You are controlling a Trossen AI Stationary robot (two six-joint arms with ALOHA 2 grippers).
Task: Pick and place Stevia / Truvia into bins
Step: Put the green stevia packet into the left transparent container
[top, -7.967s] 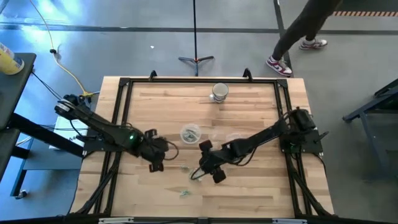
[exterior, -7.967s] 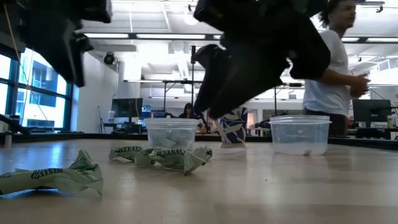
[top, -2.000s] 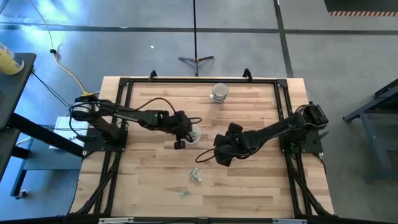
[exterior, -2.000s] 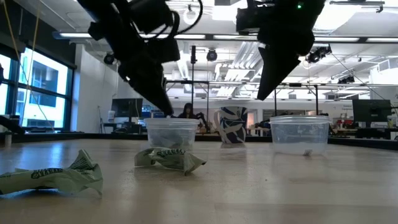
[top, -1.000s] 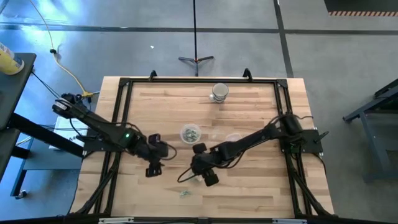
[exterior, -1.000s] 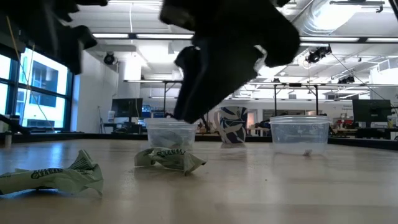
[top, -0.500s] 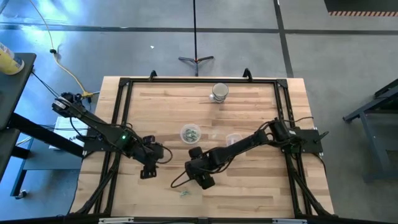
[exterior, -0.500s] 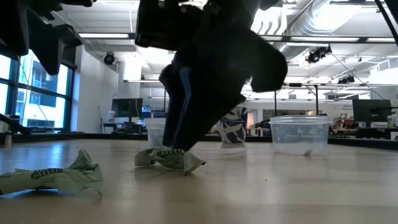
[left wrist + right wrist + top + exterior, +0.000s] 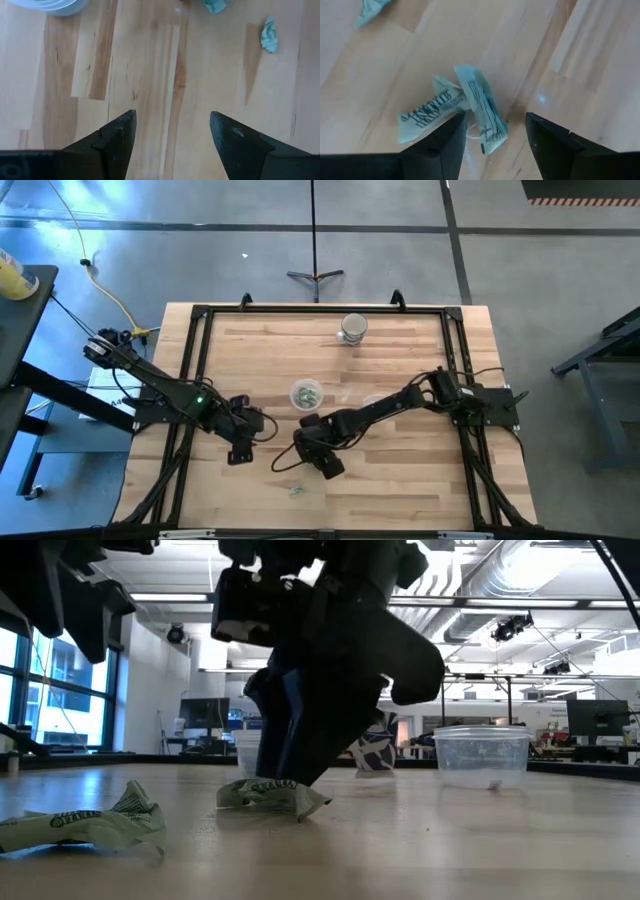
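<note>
A crumpled pair of pale green packets (image 9: 470, 112) lies on the wood, and in the low view it is the clump (image 9: 272, 796). My right gripper (image 9: 496, 120) is open and reaches down over it, with one finger on each side (image 9: 314, 456). Another packet (image 9: 85, 825) lies closer to the near edge (image 9: 296, 490). The tumbler-like clear cup (image 9: 306, 394) holds packets. The shallow round cup (image 9: 482, 755) stands to its right. My left gripper (image 9: 173, 116) is open above bare wood, left of the packets (image 9: 239, 448). My right gripper comes down slanting from above over the crumpled packets (image 9: 485, 125), its open fingers (image 9: 445, 142) on either side of them. The packets lie crumpled on the table. I cannot tell whether a fingertip touches them.
A greyish patterned jar (image 9: 352, 328) stands near the far edge. A black frame (image 9: 200, 315) runs around the tabletop. A loose cable (image 9: 285, 465) trails beside the right gripper. Bare wood stretches along the near right part of the table (image 9: 420, 480).
My right gripper has moved toward the table's left and come down until its fingers straddle the crumpled packets. The packets have stayed where they were.
</note>
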